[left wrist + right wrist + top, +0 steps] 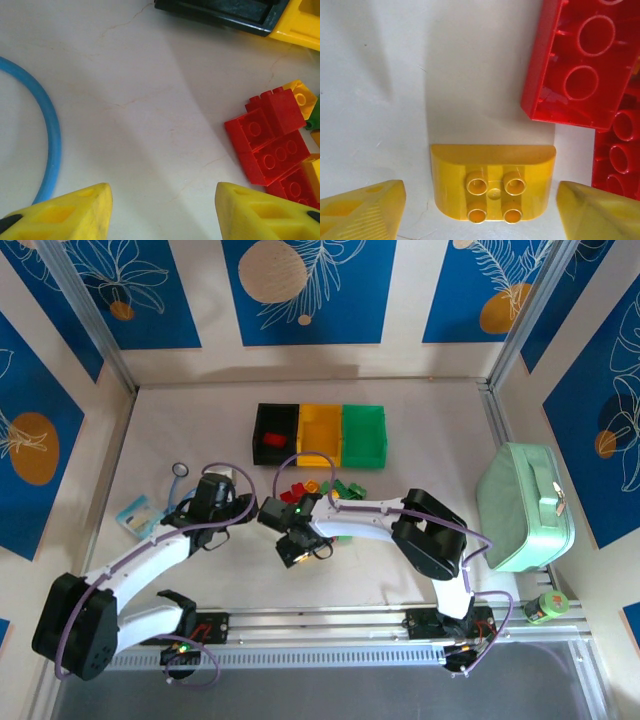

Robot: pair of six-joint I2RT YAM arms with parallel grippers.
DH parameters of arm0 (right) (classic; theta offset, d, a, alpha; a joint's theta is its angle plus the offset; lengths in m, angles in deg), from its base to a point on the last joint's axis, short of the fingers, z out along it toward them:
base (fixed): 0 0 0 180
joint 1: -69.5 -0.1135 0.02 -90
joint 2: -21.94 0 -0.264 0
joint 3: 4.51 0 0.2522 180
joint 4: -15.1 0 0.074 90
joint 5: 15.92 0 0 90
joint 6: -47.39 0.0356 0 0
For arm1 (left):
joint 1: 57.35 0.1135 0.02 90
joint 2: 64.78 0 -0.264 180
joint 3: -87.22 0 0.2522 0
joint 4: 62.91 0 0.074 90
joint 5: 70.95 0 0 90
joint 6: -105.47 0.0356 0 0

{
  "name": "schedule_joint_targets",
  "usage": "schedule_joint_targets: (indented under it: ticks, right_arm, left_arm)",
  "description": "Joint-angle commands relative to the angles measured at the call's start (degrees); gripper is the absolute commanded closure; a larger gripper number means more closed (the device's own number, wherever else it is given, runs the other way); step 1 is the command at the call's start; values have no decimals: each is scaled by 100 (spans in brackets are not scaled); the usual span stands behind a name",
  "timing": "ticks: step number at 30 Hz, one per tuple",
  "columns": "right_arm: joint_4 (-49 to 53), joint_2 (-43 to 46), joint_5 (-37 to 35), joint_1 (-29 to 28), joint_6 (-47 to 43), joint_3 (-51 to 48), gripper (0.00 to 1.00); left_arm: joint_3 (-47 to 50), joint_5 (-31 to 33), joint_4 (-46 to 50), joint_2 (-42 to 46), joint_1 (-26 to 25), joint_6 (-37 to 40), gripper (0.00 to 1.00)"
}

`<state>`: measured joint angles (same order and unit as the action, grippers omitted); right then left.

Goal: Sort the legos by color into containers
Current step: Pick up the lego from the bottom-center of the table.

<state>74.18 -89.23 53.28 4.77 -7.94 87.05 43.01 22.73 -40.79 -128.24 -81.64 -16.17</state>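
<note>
Legos, small studded plastic bricks in red, yellow and green (pixel 312 488), lie heaped at the middle of the top view. They are just below three joined open-top plastic containers: the black bin (pixel 259 430), the yellow bin (pixel 320 430) and the green bin (pixel 365 432). One red piece (pixel 272 440) lies in the black bin.

The step in hand looks like picking a yellow one. At lower centre of the right wrist view, a yellow round-cornered four-stud brick (pixel 492 170) sits flat on the white table (pixel 380 75). The right gripper (pixel 481 202) straddles it with jaws spread, not yet pinching.

The left gripper (pixel 162 200) hangs released over bare table, with red bricks (pixel 270 145) at the right of its frame.

Next, the right jaws should close squarely on the brick, clear of the upturned red brick (pixel 580 65) at upper right. The arm should then lift it and carry it to the yellow bin.
</note>
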Motion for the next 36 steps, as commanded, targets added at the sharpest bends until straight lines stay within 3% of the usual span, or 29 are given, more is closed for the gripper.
schedule_joint_targets:
  ticks: [1, 28, 33, 36]
  right_arm:
    - [105, 50, 38, 27, 126, 19, 18]
    - [131, -524, 182, -46, 351, -77, 25]
    - [155, -514, 142, -49, 402, -20, 39]
    - [240, -367, 63, -40, 359, 65, 40]
  left_arm:
    - [53, 140, 11, 145, -40, 0, 44]
    - [145, 238, 119, 341, -40, 9, 44]
    - [121, 228, 133, 341, -40, 13, 44]
    - [119, 286, 188, 427, -40, 41, 44]
